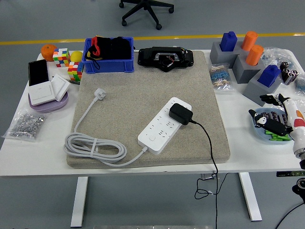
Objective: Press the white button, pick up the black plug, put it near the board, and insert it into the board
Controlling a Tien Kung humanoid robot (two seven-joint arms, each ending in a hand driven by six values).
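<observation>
On the grey mat [143,105] a white power board [164,127] with the black plug [181,113] already seated in it, probably insertion done, and at the tabletop [238,157] right edge the right hand [274,119], fingers loosely spread, holding nothing.

One power strip [164,127], one black plug [180,114], two puzzle cubes [61,57] [75,71], two orange cylinders [249,40] [255,55], two blue blocks [229,41] [269,75], one blue bin [107,66]

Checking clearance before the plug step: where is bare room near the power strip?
Bare mat lies between the white power strip and the black device, and right of the black plug toward the mat's edge. Crowded: the coiled white cable at left, and the table's right end by the right hand.
</observation>
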